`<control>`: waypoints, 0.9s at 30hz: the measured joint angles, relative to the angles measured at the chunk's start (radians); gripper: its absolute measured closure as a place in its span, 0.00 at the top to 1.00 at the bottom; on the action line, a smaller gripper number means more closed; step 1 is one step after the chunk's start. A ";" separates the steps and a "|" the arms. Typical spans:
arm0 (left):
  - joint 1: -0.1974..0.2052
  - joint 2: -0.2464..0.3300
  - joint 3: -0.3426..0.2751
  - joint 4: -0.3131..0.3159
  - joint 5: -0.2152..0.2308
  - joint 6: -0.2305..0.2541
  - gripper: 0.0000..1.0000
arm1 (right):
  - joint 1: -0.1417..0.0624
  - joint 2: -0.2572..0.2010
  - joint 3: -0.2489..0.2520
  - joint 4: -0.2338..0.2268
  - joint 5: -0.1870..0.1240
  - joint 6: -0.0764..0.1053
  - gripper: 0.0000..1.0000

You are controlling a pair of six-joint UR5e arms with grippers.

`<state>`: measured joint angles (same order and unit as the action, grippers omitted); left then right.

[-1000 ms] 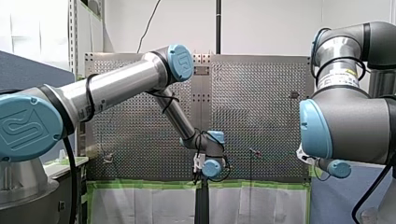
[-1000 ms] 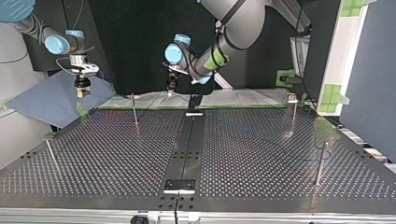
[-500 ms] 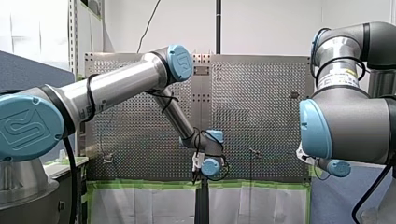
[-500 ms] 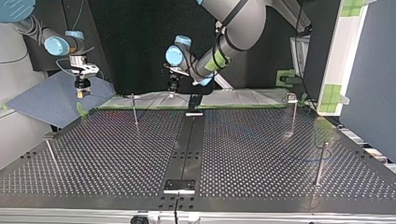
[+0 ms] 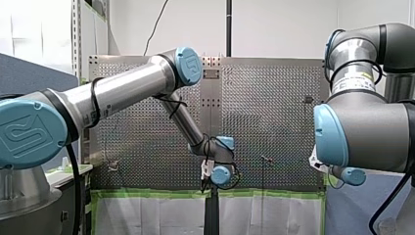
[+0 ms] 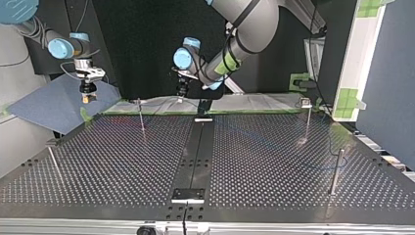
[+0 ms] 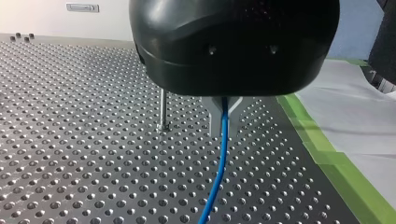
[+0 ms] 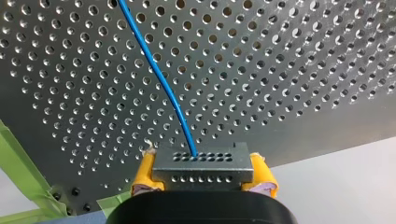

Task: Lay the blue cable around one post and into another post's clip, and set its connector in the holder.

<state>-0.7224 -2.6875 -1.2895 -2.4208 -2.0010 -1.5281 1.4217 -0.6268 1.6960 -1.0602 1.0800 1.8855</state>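
In the left wrist view my left gripper (image 7: 224, 106) has its metal fingers shut on the blue cable (image 7: 219, 163), which runs from them down across the perforated table. A thin post (image 7: 162, 111) stands just beside the fingers. In the right wrist view my right gripper (image 8: 201, 179) holds the grey connector (image 8: 201, 167) between its yellow pads (image 8: 144, 175), and the cable (image 8: 161, 84) leads away from it over the plate. In the top view my left gripper (image 6: 181, 92) hangs over the table's far edge and my right gripper (image 6: 88, 96) hangs beyond the far left corner.
Thin posts stand on the table in the top view: one at far left (image 6: 141, 115), one with a clip at far right (image 6: 307, 119), one at near right (image 6: 335, 170), one at near left (image 6: 54, 161). A black centre strip ends in a holder (image 6: 188, 194). Green tape (image 7: 322, 144) edges the table.
My left gripper has shifted slightly toward the top view's right with the cable. My right gripper has barely moved and keeps the connector.
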 joint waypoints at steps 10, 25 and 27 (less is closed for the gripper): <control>-0.003 0.000 0.000 -0.001 0.000 0.000 0.02 | 0.006 0.000 0.000 0.000 0.000 0.000 0.00; -0.011 0.000 0.000 -0.009 -0.005 0.002 0.02 | 0.012 0.000 0.000 0.006 0.000 -0.001 0.00; -0.015 0.000 0.000 -0.015 -0.013 0.003 0.02 | 0.012 0.000 0.000 0.007 0.000 -0.001 0.00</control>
<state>-0.7373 -2.6879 -1.2899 -2.4355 -2.0140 -1.5253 1.4334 -0.6268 1.6959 -1.0527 1.0799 1.8841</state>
